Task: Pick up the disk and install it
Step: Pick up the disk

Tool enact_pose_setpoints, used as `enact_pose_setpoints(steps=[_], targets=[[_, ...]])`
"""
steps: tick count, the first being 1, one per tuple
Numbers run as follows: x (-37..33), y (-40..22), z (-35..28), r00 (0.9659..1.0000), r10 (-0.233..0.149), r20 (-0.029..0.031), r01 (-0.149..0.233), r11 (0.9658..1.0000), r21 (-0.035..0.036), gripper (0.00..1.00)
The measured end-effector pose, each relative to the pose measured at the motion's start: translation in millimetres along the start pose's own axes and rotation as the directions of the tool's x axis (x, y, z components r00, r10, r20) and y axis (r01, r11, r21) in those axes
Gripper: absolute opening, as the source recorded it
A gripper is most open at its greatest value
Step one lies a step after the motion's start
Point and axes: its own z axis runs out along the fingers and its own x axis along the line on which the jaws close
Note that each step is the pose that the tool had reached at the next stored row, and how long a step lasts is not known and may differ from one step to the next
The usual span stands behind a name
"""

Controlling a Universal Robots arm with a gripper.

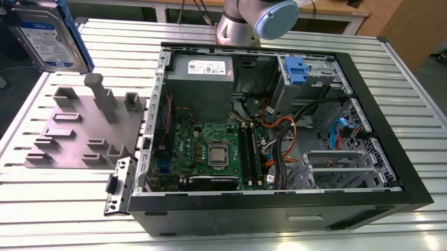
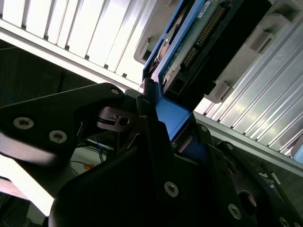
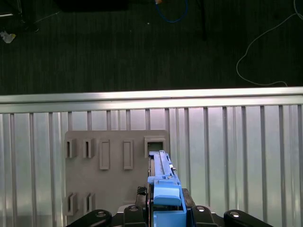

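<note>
Exterior view puts the disk [image 1: 47, 37] high at its left edge, held up in the air with its blue-and-white label facing the camera. It is clear of the table [image 1: 70, 209] and touches nothing below it. In both wrist views the pincer [image 3: 165, 210] is closed on the disk's blue frame [image 2: 176, 120]. One black finger [image 2: 147, 113] presses on each side of the frame, and the silver body and its connector edge stick out beyond the fingertips. The grip looks firm and square, as far as I can judge.

In the first wrist view the disk [image 3: 163, 182] is seen edge-on, hanging above the grey plate [image 3: 113, 165] that lies on the table's metal slats. An empty slot [image 3: 154, 146] in that plate lines up with the disk's far end. In the exterior view the same plate [image 1: 84, 130] lies below the disk and just beside the open computer case [image 1: 265, 214].

The case lies on its side with its cover off. Inside are the circuit board [image 1: 209, 151], the power box [image 1: 202, 70] and a blue latch [image 1: 297, 70] at a bay near the far wall. The arm [image 1: 255, 21] rises behind the case.

By my reading the pick-up is done. The disk is well apart from the case and not yet in any bay, so the whole of the installing is left.
</note>
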Motion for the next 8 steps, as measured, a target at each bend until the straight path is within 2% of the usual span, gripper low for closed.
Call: enact_pose_setpoints(steps=[1,3,8], targets=[[0.0,0.0,-0.2,1.0000,0.000,0.0000,0.000,1.0000,0.0000,0.37],[-0.1,-0.1,-6.5,1.0000,0.000,-0.0007,0.000,1.0000,0.0001,0.37],[-0.2,-0.1,-7.8,1.0000,0.000,-0.0008,0.000,1.0000,-0.0001,0.37]])
